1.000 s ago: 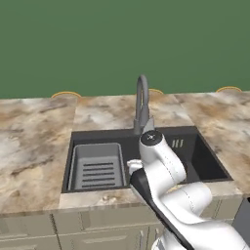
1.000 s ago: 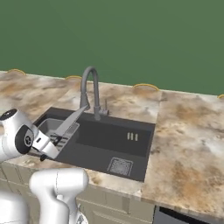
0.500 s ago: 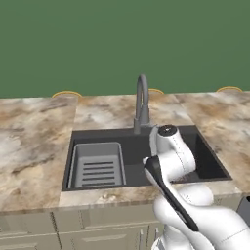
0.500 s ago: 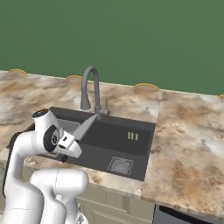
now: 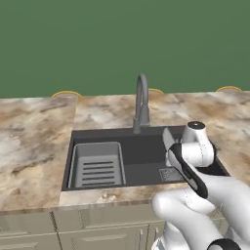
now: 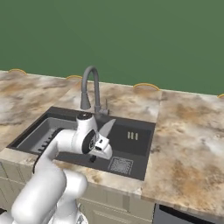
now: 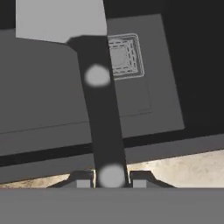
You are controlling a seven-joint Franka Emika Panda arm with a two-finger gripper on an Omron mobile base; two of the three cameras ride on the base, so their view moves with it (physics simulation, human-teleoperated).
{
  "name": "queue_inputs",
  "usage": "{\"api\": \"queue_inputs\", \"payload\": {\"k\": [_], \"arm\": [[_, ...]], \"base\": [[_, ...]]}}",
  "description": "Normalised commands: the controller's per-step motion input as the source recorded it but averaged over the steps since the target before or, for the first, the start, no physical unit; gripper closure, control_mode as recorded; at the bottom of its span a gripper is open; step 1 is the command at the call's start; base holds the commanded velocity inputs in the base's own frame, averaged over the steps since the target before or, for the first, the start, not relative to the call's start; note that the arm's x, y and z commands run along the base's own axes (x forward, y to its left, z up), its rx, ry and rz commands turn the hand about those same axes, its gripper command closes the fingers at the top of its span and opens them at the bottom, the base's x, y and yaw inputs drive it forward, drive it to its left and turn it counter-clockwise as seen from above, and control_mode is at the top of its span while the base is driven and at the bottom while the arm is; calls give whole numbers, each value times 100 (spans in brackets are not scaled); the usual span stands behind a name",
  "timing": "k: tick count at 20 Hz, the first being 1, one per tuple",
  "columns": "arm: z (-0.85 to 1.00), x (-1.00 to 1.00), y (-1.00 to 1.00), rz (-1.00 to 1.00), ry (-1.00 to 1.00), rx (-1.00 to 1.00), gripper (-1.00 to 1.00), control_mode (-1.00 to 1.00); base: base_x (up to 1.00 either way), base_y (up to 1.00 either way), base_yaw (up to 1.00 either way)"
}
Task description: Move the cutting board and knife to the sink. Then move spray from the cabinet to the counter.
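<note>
Gripping slim dark-handled knife [image 7: 103, 118] (grey blade toward frame top), two-finger gripper [image 7: 111, 178] clamped, above dark grey rectangular sink [image 5: 141, 156], frame centre.

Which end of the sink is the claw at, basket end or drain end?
The drain end: the claw, shut on the knife, hangs by the square drain grate; the ribbed basket sits at the opposite end of the sink.

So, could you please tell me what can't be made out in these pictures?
- Hand view: the top edge cuts off the blade tip of the knife held in the gripper.
- Left base view: the robot's arm covers the right part of the sink.
- Left base view: the tan arcs behind the counter are too cut off to identify.
</note>
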Motion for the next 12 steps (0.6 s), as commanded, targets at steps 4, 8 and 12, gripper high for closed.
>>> {"api": "queue_inputs", "payload": {"k": [4, 8, 12], "arm": [[-15, 93, -58, 8, 15, 12, 100, -100], [-14, 84, -28, 26, 9, 9, 100, -100], [-14, 82, -1, 43, 3, 3, 100, -100]], "base": [[0, 0, 0], [0, 0, 0], [0, 0, 0]]}}
